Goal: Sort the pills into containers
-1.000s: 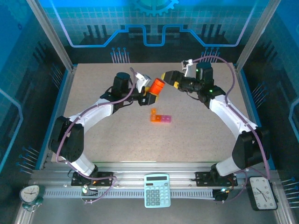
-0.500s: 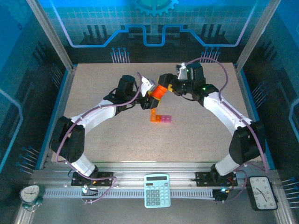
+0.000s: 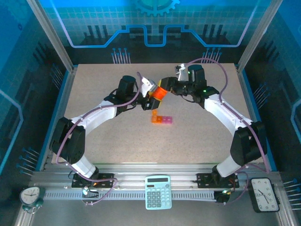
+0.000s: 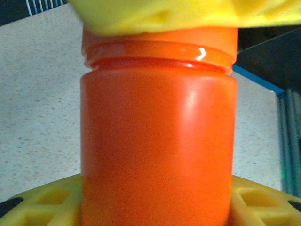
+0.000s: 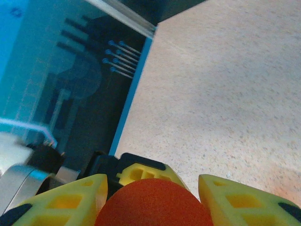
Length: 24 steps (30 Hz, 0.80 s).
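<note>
An orange cylindrical bottle (image 3: 159, 93) hangs tilted above the table, between both arms. My left gripper (image 3: 151, 97) is shut on its body (image 4: 157, 141), a yellow finger (image 4: 37, 202) at each side. At the bottle's other end, my right gripper (image 3: 165, 87) is shut on the orange cap (image 5: 153, 205), its yellow fingers (image 5: 244, 197) flanking it. From the left wrist view, that gripper's yellow finger (image 4: 164, 14) covers the cap's top. The containers (image 3: 161, 119), a small orange and pink strip, lie on the table just in front of the bottle. The pills are out of view.
A speckled beige table (image 3: 103, 136) stretches around the strip, bounded by blue edges and metal posts. On the near rail lie a teal calculator (image 3: 158, 191), a small clock (image 3: 30, 195) at left and a black clock (image 3: 264, 194) at right.
My right gripper has moved left onto the bottle's cap and closed around it. The left gripper lowered the bottle slightly.
</note>
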### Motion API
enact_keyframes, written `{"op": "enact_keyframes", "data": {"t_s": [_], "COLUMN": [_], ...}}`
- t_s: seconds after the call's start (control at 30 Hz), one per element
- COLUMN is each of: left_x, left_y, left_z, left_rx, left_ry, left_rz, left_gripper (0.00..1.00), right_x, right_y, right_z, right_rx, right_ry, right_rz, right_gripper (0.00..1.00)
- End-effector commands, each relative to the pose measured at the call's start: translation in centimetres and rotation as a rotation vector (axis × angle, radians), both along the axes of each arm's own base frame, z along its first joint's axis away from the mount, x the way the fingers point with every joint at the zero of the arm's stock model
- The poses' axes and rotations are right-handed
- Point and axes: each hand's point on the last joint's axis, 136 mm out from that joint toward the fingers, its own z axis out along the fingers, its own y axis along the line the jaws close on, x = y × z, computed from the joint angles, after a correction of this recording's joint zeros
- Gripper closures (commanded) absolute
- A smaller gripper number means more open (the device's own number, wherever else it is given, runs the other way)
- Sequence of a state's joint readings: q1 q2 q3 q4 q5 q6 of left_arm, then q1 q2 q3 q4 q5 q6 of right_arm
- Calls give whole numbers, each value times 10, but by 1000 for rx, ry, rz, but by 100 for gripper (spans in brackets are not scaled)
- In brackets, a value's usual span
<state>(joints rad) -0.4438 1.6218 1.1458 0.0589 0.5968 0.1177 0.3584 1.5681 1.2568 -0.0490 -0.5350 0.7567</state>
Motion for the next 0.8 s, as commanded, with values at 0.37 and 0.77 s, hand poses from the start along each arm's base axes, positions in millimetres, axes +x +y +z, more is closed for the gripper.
{"op": "enact_keyframes", "data": {"t_s": [0.37, 0.77], "left_x": [-3, 6], "left_y": [7, 10], "left_z": [56, 27], "left_rx": [-186, 13], "left_ry": [5, -112], "left_rz": [-58, 21], "left_gripper": [85, 85], "right_x": [-9, 4], "right_y": [-25, -42], "right_z": [53, 23], "right_rx": [70, 3], "right_ry": [-257, 79], "right_rz": [55, -177], "right_gripper": [15, 11]}}
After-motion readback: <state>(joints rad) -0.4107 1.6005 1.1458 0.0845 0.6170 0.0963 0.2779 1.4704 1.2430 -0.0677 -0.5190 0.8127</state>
